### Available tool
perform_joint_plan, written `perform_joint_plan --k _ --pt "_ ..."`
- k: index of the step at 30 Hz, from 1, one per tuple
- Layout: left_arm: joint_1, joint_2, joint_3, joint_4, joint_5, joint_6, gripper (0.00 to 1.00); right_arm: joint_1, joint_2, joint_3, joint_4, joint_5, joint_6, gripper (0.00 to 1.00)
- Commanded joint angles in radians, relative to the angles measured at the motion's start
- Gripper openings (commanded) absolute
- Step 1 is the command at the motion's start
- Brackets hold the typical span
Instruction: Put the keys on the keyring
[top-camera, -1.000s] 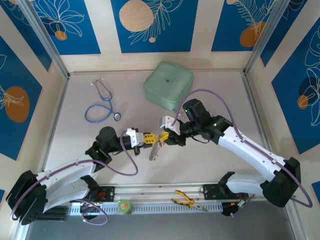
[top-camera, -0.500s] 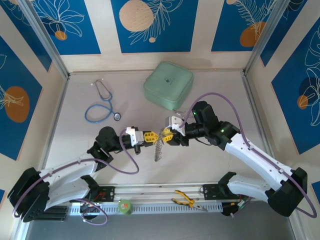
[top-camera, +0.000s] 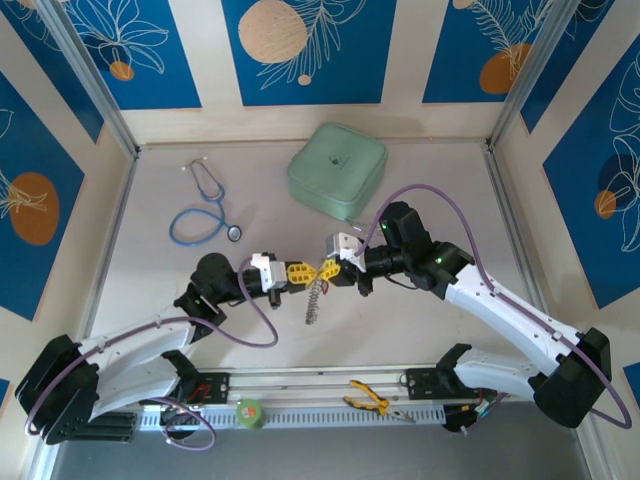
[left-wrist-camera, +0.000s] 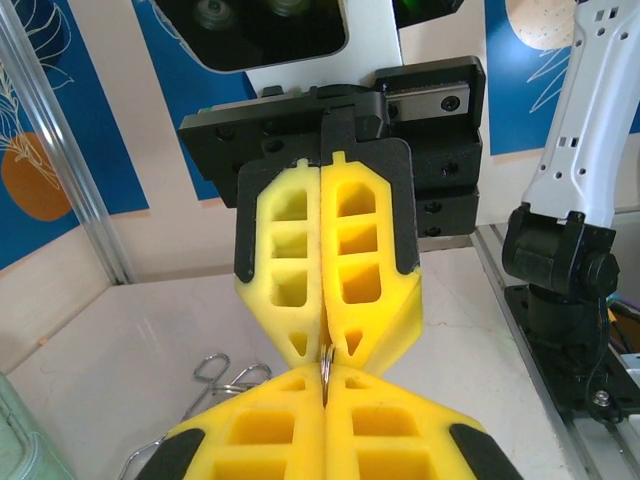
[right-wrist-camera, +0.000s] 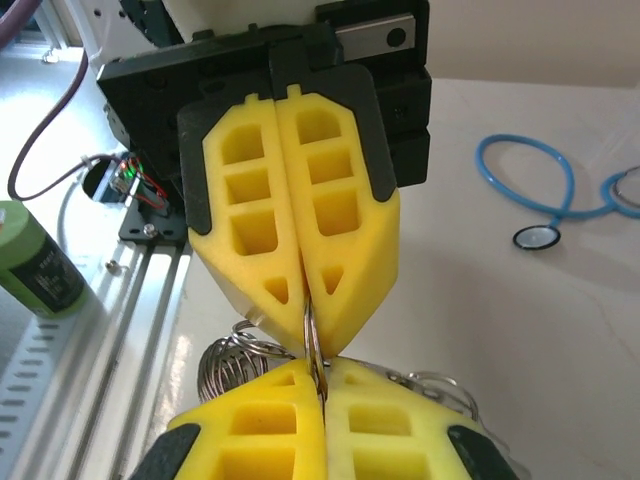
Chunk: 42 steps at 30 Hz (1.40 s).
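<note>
My left gripper (top-camera: 303, 273) and right gripper (top-camera: 326, 271) meet tip to tip above the middle of the table. Both are shut on the same thin silvery wire of the keyring (right-wrist-camera: 312, 335). In the left wrist view the keyring wire (left-wrist-camera: 326, 362) stands edge-on between my left gripper (left-wrist-camera: 326, 385) and the right one's yellow fingers (left-wrist-camera: 330, 260). A bunch of small silver metal pieces (top-camera: 314, 300) dangles below the grip. In the right wrist view, coiled rings (right-wrist-camera: 232, 365) hang beside my right gripper (right-wrist-camera: 320, 385). I cannot make out separate keys in the bunch.
A blue-tubed stethoscope (top-camera: 205, 210) lies at the back left, and a pale green square case (top-camera: 338, 170) at the back centre. Yellow-handled pliers (top-camera: 372, 402) and a green tub rest on the front rail. Walls close off three sides of the table.
My right gripper has shifted a little left toward the left one and closed on the keyring wire. The dangling bunch has swung slightly. The left arm has stayed put.
</note>
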Motion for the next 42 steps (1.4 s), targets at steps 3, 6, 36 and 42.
perform_joint_plan --k 3,6,36,42 --pt "-0.008 -0.018 0.017 0.016 0.012 -0.007 0.13 0.005 -0.005 0.016 0.013 -0.024 -0.004 0.0" --pt "-0.007 -0.057 0.048 -0.147 -0.01 0.052 0.27 0.009 -0.005 0.039 -0.06 0.02 -0.046 0.0" --pt "-0.009 -0.084 0.141 -0.435 -0.009 0.2 0.0 0.119 0.109 0.268 -0.327 0.224 -0.216 0.04" --pt "-0.008 -0.099 0.101 -0.341 0.012 0.185 0.0 -0.011 -0.007 0.119 -0.223 0.042 -0.103 0.3"
